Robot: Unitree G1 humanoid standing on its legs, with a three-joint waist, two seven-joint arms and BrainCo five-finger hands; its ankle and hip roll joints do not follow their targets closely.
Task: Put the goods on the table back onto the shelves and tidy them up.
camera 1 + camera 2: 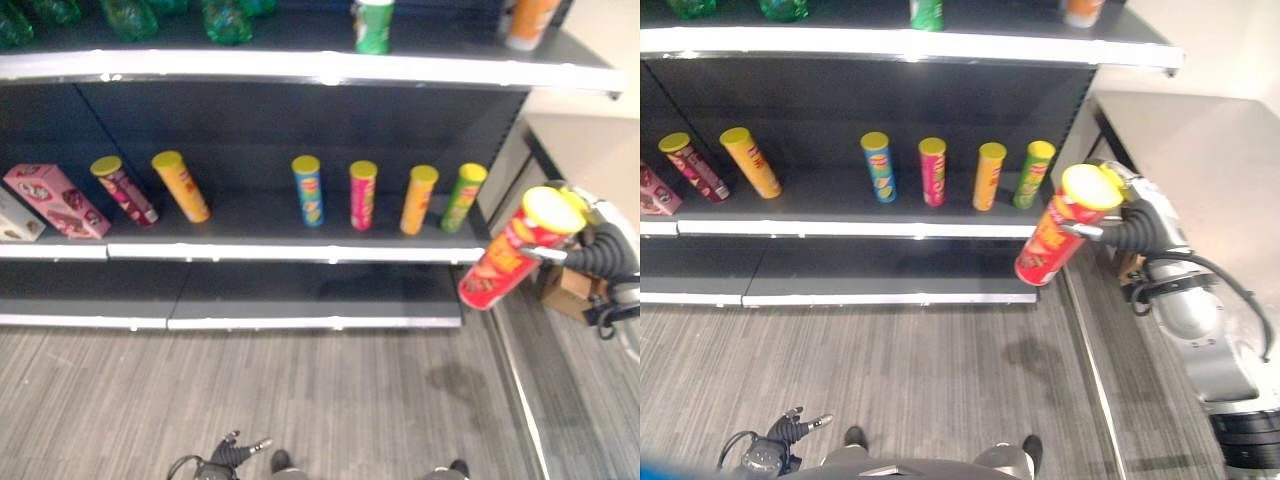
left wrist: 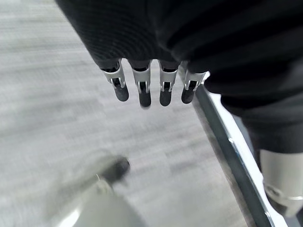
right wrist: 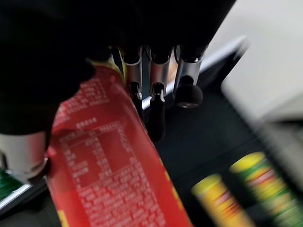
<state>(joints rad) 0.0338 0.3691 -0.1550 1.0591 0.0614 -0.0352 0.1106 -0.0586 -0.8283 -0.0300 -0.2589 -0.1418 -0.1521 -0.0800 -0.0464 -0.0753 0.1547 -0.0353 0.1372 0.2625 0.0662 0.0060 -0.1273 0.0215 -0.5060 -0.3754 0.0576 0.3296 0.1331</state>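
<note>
Your right hand point(image 1: 1110, 222) is wrapped around a red cylindrical can point(image 1: 1055, 240) with a yellow lid, its fingers point(image 3: 156, 111) curled over the glossy printed wall. The can is tilted, lid uppermost, and hangs off the right end of the middle shelf point(image 1: 300, 250), in front of and just below its edge and above the grey, wood-grained floor point(image 1: 300, 400).

On that dark shelf with its pale front strip you have a row of similar yellow-lidded cans: a maroon can point(image 1: 125, 191), a yellow can point(image 1: 182, 187), a blue can point(image 1: 308, 190), a pink can point(image 1: 362, 195), an orange can point(image 1: 419, 199) and a green can point(image 1: 463, 197) (the last is nearest your hand). A pink carton point(image 1: 55, 200) lies at the left end.

Your left hand point(image 2: 151, 85) hangs low over the floor, fingers straight and holding nothing.
</note>
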